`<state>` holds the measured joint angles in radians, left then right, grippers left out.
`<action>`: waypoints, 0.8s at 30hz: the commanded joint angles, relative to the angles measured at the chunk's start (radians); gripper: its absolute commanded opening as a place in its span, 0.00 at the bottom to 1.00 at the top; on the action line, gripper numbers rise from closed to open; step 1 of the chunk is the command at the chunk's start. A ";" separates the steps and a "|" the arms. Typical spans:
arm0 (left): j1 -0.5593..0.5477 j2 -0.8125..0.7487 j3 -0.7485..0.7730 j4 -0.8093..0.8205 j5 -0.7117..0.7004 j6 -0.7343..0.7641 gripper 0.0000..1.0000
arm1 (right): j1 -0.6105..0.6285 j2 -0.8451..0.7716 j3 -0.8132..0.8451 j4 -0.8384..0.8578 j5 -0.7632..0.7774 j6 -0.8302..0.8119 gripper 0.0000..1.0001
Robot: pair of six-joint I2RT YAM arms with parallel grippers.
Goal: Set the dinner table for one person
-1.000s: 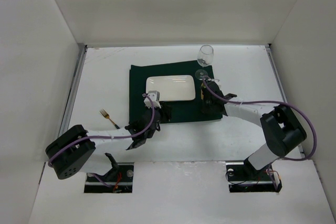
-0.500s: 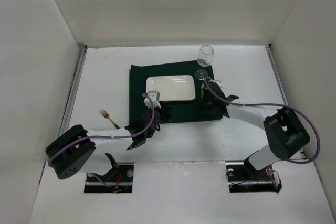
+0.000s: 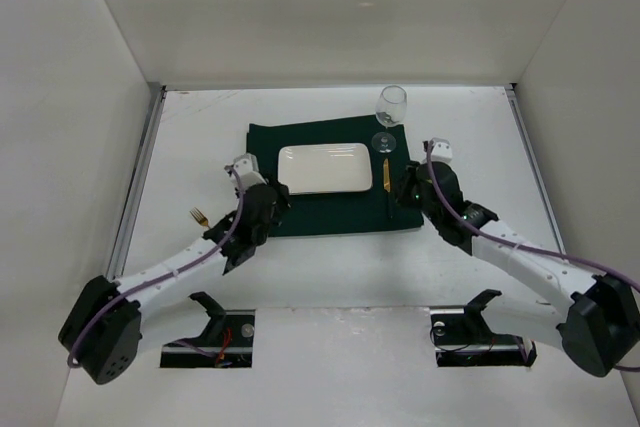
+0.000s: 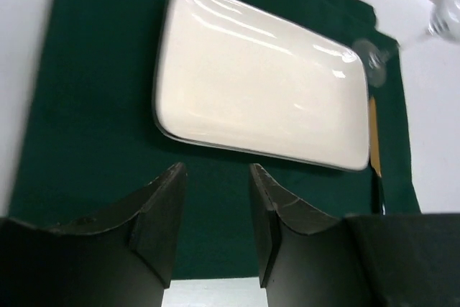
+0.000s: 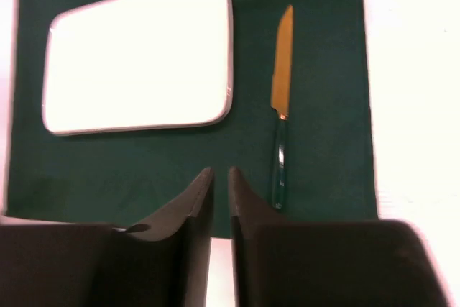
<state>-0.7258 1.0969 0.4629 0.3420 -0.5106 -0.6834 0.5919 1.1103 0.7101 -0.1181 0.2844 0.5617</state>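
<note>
you see the dinner table (image 3: 480, 137), white, spanning the top view. on it lies the green mat (image 3: 330, 209), which carries the white plate (image 3: 325, 168). left gripper (image 4: 215, 170): fingers parted, empty, over the mat's left edge. right gripper (image 5: 221, 172): fingers almost together, empty. the wine glass (image 3: 391, 105) stands at the mat's far right corner. the knife (image 5: 282, 106) lies just right of the plate. the fork (image 3: 203, 219) lies left of the mat.
</note>
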 commanded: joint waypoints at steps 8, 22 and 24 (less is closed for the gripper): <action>0.245 -0.169 0.146 -0.932 -0.066 -0.273 0.36 | 0.027 -0.085 -0.165 0.339 0.015 0.024 0.30; 0.311 -0.094 0.031 -1.000 0.043 -0.383 0.33 | 0.030 0.005 -0.170 0.362 -0.068 0.043 0.40; 0.317 -0.069 0.014 -0.976 0.060 -0.386 0.31 | 0.038 0.014 -0.164 0.357 -0.071 0.040 0.40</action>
<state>-0.4202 1.0023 0.5072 -0.6201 -0.4992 -1.0424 0.6121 1.1191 0.5079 0.1867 0.2306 0.5991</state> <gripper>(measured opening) 0.315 0.399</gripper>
